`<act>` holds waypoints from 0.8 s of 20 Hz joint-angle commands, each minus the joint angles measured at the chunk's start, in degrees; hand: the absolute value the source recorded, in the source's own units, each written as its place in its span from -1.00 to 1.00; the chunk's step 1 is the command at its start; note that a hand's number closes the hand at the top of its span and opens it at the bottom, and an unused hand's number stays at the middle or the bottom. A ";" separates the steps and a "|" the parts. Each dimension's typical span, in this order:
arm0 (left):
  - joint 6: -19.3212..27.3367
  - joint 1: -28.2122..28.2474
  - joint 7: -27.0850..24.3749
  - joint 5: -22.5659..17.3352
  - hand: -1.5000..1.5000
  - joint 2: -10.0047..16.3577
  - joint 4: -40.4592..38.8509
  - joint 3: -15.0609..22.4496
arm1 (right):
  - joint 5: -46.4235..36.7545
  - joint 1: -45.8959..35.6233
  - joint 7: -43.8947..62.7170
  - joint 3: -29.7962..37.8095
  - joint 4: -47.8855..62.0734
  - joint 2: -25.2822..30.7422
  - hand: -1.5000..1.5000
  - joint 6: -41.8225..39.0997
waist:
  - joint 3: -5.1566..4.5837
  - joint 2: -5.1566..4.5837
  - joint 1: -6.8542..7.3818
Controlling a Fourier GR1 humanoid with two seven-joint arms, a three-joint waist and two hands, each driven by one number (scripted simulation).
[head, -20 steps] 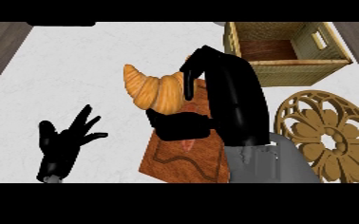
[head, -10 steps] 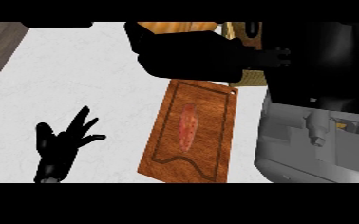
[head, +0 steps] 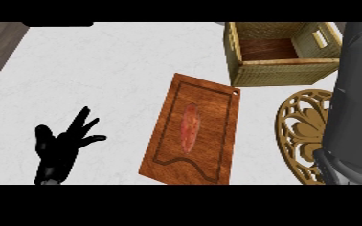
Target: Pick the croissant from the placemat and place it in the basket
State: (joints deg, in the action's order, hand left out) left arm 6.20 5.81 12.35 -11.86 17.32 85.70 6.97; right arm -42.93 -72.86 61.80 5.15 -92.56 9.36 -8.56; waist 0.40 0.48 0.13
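Releasing should happen low inside the basket (head: 283,74); the croissant shows neither there nor on the placemat (head: 205,105), and the right arm is partly in view. At lower left, the left hand (head: 60,151) rests released, fingers spread.

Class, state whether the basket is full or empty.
Empty, as far as visible: the basket shows only its bare brown floor.
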 commanded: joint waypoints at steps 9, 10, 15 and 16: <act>-2.06 2.76 0.07 1.25 0.00 0.46 -6.21 0.25 | 2.28 -3.41 -8.47 6.12 18.33 7.80 1.00 -1.39 | -0.47 -0.77 0.72; -0.43 2.22 2.84 1.69 0.00 -0.28 -3.81 1.14 | 1.86 -0.39 -11.32 6.50 20.39 8.13 1.00 0.38 | -0.42 -0.89 0.85; -1.62 2.55 1.87 1.18 0.00 0.82 -4.37 -0.42 | 4.03 3.88 -14.60 9.90 21.96 6.25 1.00 5.99 | -0.39 -0.79 0.65; -1.29 -0.50 0.46 2.28 0.00 -0.50 -7.14 0.18 | 3.76 1.82 -16.28 10.35 25.87 6.50 1.00 7.63 | -0.44 -1.01 0.71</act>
State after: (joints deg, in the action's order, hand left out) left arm 4.78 5.04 11.83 -11.51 16.96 85.11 6.51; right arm -40.00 -71.68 48.73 13.46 -71.34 16.37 -4.88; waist 0.52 0.06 0.80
